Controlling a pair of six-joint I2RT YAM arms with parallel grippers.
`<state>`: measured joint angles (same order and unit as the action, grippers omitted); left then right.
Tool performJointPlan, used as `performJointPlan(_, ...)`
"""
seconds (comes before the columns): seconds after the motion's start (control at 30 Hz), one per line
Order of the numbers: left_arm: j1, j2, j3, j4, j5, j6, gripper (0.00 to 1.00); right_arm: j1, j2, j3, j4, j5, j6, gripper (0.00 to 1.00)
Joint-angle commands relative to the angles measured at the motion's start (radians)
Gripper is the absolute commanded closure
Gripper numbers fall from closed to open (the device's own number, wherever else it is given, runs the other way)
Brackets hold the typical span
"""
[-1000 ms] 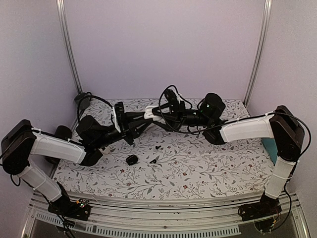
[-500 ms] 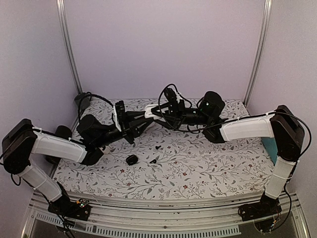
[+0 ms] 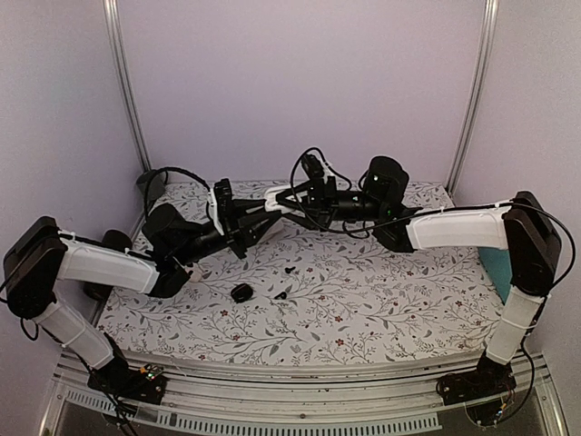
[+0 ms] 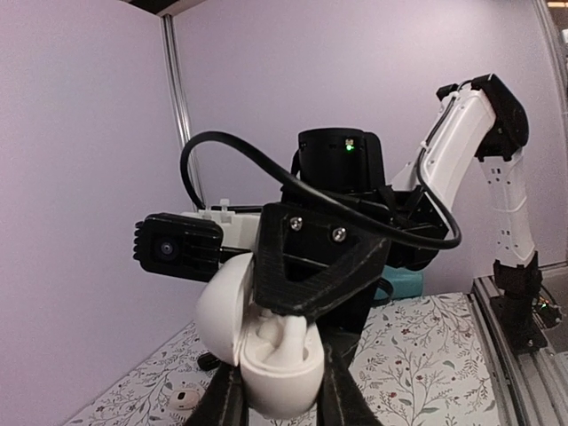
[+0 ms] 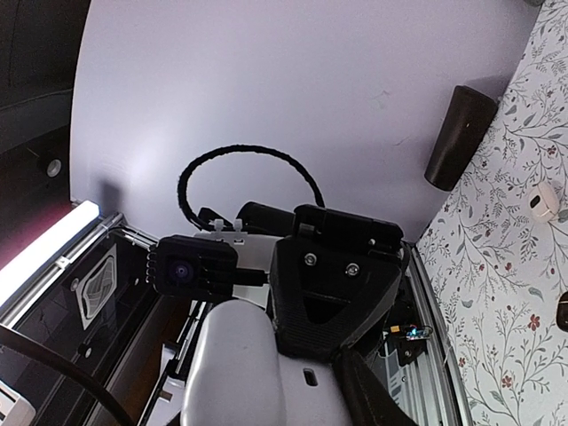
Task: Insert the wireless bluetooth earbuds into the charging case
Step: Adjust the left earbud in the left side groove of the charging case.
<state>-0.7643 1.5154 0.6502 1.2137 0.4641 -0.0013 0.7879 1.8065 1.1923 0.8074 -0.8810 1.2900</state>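
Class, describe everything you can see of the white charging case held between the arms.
The charging case is a rounded, glossy white plastic shell, its hinged lid swung open to one side. It is held above the table, clamped at its base by the left gripper. A white earbud sits in its mouth, where the right gripper's black tips reach in from the right.

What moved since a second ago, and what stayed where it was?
Both arms shifted a little upward in the top view. The left gripper carried the open glossy white charging case along in its grip, and the right gripper went with it, tips at the case's open mouth. Nothing was let go. The small black bits on the flowered tablecloth stayed put.
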Motion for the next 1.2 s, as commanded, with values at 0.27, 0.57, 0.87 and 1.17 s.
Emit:
performJointPlan(0.27, 0.018, -0.025, 0.002, 0.009, 0.005, -0.098, 1.00, 0.001, -0.075, 0.009, -0.186, 0.038, -0.158, 0.37)
performJointPlan(0.57, 0.071, -0.019, -0.004, 0.025, 0.031, -0.276, 1.00, -0.023, -0.154, -0.008, -0.188, 0.071, -0.229, 0.24)
performJointPlan(0.87, 0.076, -0.022, 0.016, 0.045, 0.123, -0.448, 1.00, -0.072, -0.189, -0.052, -0.140, 0.100, -0.276, 0.22)
performJointPlan(1.17, 0.078, 0.002, 0.069, 0.007, 0.210, -0.570, 1.00, -0.075, -0.136, 0.009, -0.133, 0.001, -0.290, 0.25)
